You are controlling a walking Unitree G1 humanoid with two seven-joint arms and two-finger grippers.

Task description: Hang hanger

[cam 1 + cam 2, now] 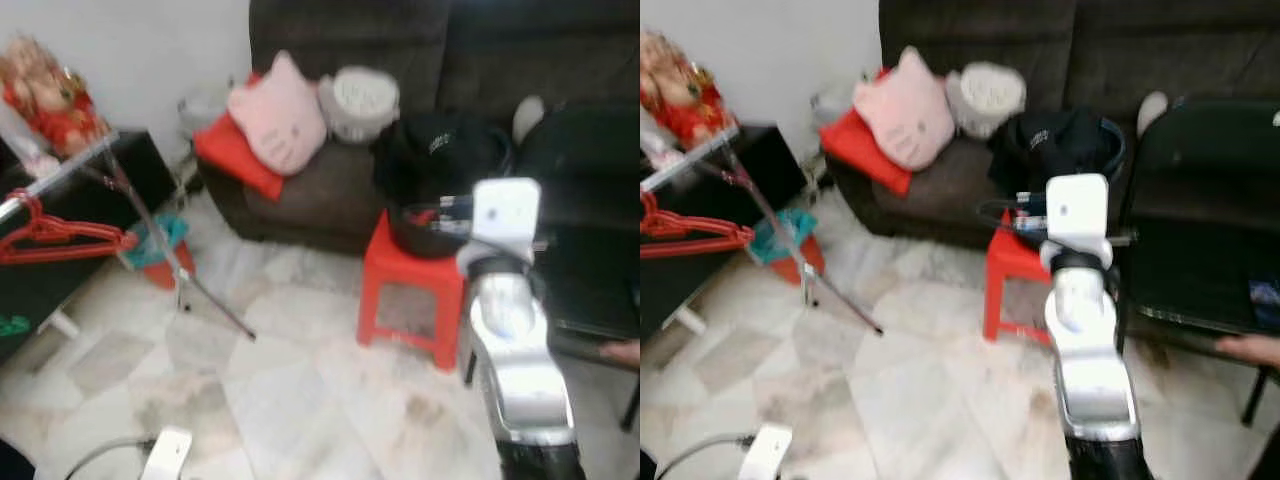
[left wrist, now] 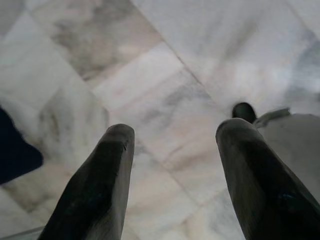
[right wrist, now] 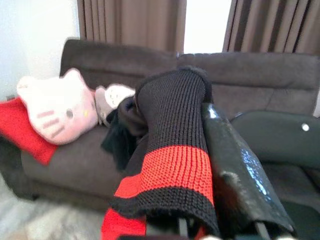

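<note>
**Red hanger on the rack at far left; right gripper held a knitted garment by the sofa**

At the far left, a red hanger (image 1: 55, 240) hung from the metal rail of a clothes rack (image 1: 60, 170), whose thin legs slanted down to the marble floor (image 1: 300, 380). Behind the rail sat a red-and-gold ornament (image 1: 45, 90) against the white wall. A teal and orange object (image 1: 160, 250) lay on the floor near the rack's legs.

The left gripper (image 2: 172, 150) hung low over the floor tiles, its two black fingers (image 2: 100, 190) spread well apart with nothing between them.

Further right stood a dark brown sofa (image 1: 330, 200). On its left end rested a red cushion (image 1: 235, 155) with a pink cat-face cushion (image 1: 280, 115) leaning on it, and just beside that a pale round cushion (image 1: 362, 100). Black cloth hung from the right gripper in front of the seat next to it. In front of the sofa stood a red plastic stool (image 1: 410, 300).

The right arm (image 1: 1085, 340) reached forward above the stool. In the right wrist view, the right gripper (image 3: 200, 150) was clamped on a black and red knitted garment (image 3: 170, 165), which draped over one finger and hid it; the other glossy black finger (image 3: 240, 170) pressed against the fabric.

At the far right stood a dark chair (image 1: 1200, 230), and part of a person's hand (image 1: 1252, 348) showed at the frame edge.
</note>
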